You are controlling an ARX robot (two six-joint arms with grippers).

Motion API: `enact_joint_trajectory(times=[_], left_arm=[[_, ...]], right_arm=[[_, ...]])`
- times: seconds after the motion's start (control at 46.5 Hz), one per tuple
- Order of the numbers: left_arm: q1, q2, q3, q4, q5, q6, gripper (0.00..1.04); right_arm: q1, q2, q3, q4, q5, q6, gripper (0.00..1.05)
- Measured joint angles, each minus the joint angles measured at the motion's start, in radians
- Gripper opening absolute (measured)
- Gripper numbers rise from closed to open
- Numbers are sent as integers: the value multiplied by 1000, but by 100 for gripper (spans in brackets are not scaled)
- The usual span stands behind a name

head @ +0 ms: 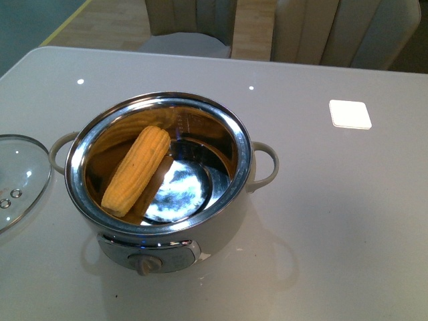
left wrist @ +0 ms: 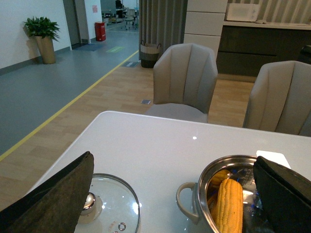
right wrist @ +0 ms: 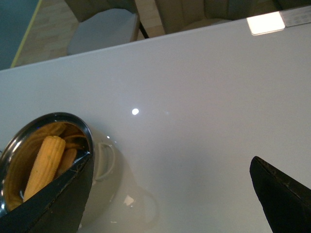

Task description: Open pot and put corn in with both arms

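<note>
The cream-white pot (head: 221, 231) stands uncovered on the white table, its steel inside showing. The yellow corn (head: 136, 170) lies slanted inside it, leaning on the left wall. In the left wrist view the corn (left wrist: 228, 205) and the pot (left wrist: 187, 203) show low down, and my left gripper (left wrist: 177, 196) is open with nothing between its fingers. My right gripper (right wrist: 170, 194) is open over bare table to the right of the pot (right wrist: 104, 160), with the corn (right wrist: 43, 165) visible inside. Neither arm shows in the front view.
The glass lid (head: 17, 177) with its steel knob (left wrist: 87, 203) lies flat on the table left of the pot. A white square of reflected light shows at the back right. Two chairs (left wrist: 187, 77) stand behind the far edge of the table (head: 334, 221).
</note>
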Motion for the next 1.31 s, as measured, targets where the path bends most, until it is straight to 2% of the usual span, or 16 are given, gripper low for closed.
enact_joint_trajectory(times=[0.043, 0.107, 0.15, 0.258, 0.516, 0.58, 0.644, 0.709, 1.31], left_arm=[[0, 0, 0, 0, 0, 0, 98], [0, 0, 0, 0, 0, 0, 98], [0, 0, 0, 0, 0, 0, 98], [0, 0, 0, 0, 0, 0, 98], [0, 0, 0, 0, 0, 0, 98], [0, 0, 0, 0, 0, 0, 98], [0, 0, 0, 0, 1, 0, 98], [0, 0, 0, 0, 0, 0, 98], [0, 0, 0, 0, 0, 0, 98]], right_arm=[[18, -68, -46, 53, 50, -42, 92], [45, -225, -178, 269, 98, -179, 80], [39, -335, -249, 341, 74, -261, 71], [-57, -468, -341, 365, -27, -378, 47], [-215, -547, -434, 372, -180, -423, 2], [-253, -560, -449, 372, -234, -424, 2], [-347, -576, -466, 373, -335, -425, 2], [-384, -586, -477, 373, -338, -424, 2], [-395, -669, -548, 390, -349, -425, 2]])
